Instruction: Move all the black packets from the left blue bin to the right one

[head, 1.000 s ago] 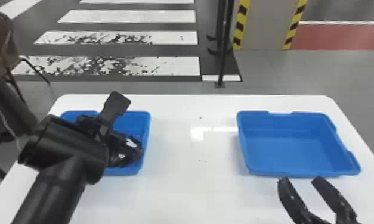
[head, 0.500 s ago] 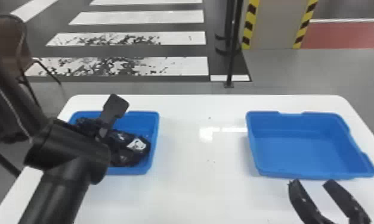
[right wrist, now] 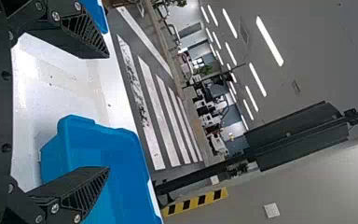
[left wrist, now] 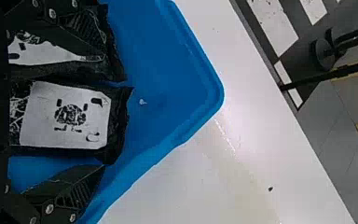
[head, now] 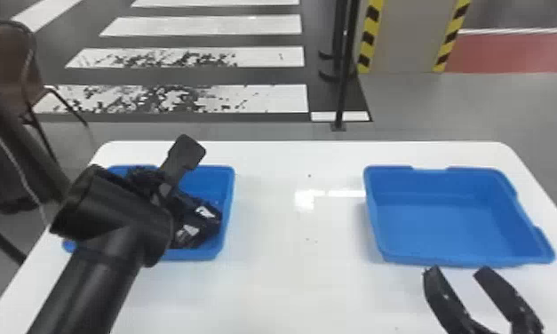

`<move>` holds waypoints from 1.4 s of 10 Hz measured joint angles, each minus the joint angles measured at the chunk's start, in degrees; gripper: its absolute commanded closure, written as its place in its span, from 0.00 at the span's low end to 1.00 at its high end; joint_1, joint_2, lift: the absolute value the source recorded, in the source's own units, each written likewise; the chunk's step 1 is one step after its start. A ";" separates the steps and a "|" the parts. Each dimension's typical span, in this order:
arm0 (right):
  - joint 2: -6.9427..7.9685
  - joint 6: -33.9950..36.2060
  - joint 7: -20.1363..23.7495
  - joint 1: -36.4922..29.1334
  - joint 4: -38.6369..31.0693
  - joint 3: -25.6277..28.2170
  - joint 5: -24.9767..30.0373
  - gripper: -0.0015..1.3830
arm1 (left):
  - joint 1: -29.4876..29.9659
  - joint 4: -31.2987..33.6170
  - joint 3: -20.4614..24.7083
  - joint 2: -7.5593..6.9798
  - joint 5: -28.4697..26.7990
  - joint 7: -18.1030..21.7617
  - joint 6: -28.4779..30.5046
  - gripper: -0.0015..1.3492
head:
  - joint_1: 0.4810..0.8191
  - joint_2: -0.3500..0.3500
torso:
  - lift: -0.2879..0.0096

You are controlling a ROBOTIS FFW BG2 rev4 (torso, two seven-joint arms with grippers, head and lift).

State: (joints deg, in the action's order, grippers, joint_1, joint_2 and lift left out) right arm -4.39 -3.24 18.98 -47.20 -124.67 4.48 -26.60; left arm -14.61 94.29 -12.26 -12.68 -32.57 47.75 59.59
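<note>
Noted bright, fairly even light over white table (head: pixel 268 284). Found rows of lit ceiling strips (right wrist: pixel 269 41) in right wrist view. Logged patchy white glare (head: pixel 304 200) mid-table, head view; marked soft, faint shadow beside right blue bin (head: pixel 459 222).

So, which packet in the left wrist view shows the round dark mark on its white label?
The packet between the open fingers of the left end effector; one finger partly covers the other packet.
</note>
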 measured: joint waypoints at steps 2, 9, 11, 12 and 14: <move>0.00 0.00 0.00 0.25 0.39 -0.26 -0.20 0.13 | -1.55 -3.97 -2.15 -0.13 -0.08 0.05 -1.01 0.13 | 0.63 0.54 | 0.50; -0.08 0.00 0.00 0.64 1.40 -0.83 -1.80 0.13 | -2.88 -8.83 -1.33 -0.08 3.45 -0.09 -3.37 0.86 | 0.63 0.54 | 0.50; -0.14 0.00 0.06 0.49 1.42 -0.83 -2.07 0.13 | -1.93 -8.81 0.74 0.04 3.88 -0.21 -2.87 0.90 | 0.63 0.57 | 0.50; -0.19 0.00 0.07 0.33 1.41 -0.83 -2.28 0.13 | -1.44 -8.65 1.91 0.05 3.90 -0.19 -2.89 0.90 | 0.63 0.57 | 0.50; -0.36 0.00 0.08 0.00 1.07 -0.83 -2.61 0.13 | 1.63 -2.10 6.46 0.29 4.74 -0.14 -3.83 0.90 | 0.63 0.60 | 0.50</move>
State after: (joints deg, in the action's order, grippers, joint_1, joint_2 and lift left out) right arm -4.76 -3.24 19.06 -47.20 -123.60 3.65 -29.21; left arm -12.97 92.18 -5.80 -12.39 -27.83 47.61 55.76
